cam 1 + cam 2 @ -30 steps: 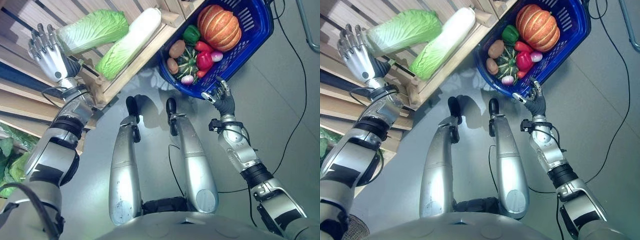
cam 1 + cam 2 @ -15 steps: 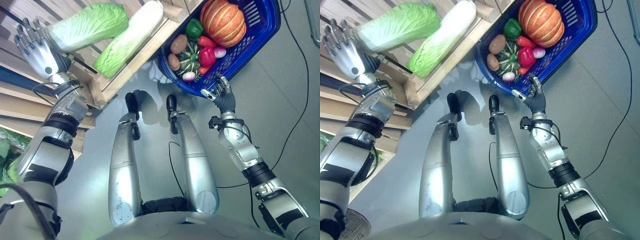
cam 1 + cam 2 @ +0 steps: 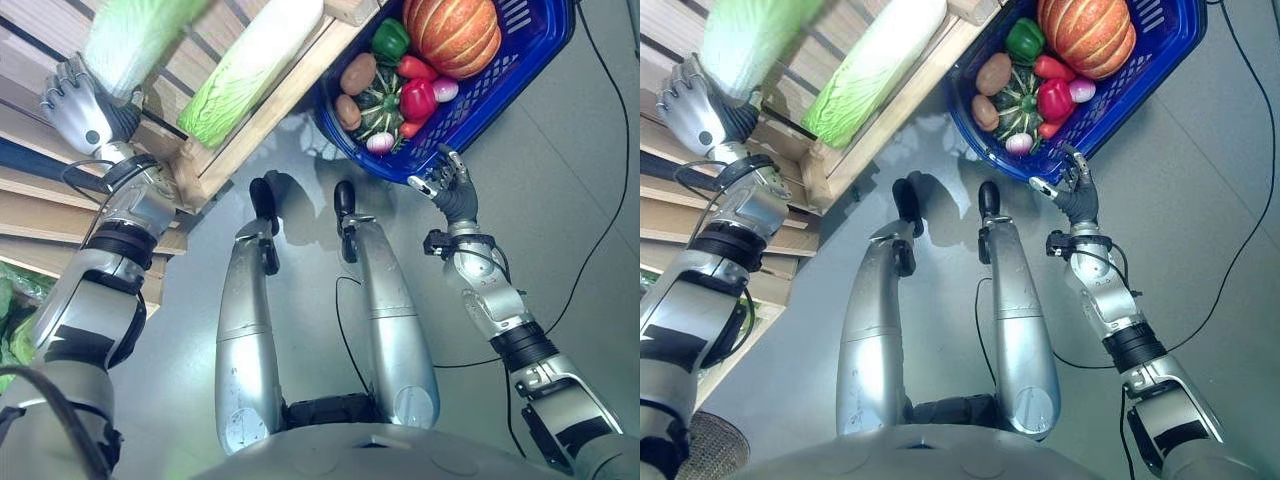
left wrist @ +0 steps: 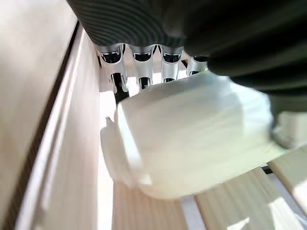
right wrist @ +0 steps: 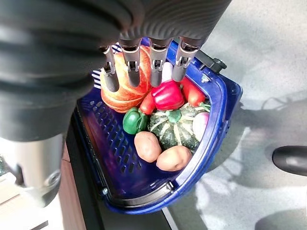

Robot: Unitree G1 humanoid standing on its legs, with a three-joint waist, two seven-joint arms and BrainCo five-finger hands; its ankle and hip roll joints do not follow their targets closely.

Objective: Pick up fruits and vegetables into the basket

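Observation:
My left hand [image 3: 78, 108] is up at the wooden crate [image 3: 272, 115], fingers [image 4: 143, 67] curled round the pale base of a napa cabbage [image 4: 192, 139]. Its green leaves [image 3: 135, 35] stick out above the hand. A second napa cabbage [image 3: 250, 70] lies in the crate beside it. The blue basket [image 3: 485, 95] to the right holds a pumpkin [image 3: 452, 32], red pepper [image 3: 418, 98], green pepper [image 3: 390, 40], potatoes [image 3: 357, 73] and a striped squash [image 3: 378, 105]. My right hand [image 3: 452, 190] sits just below the basket's near rim, fingers [image 5: 158, 57] straight and holding nothing.
Slatted wooden shelves [image 3: 40, 200] run down the left side, with more leafy greens [image 3: 12, 335] low at the left edge. Grey floor [image 3: 560, 200] spreads below and to the right of the basket.
My left hand's fingers have closed on the cabbage, which has swung up and away from the second cabbage. The right hand stays by the basket rim; the camera has shifted slightly.

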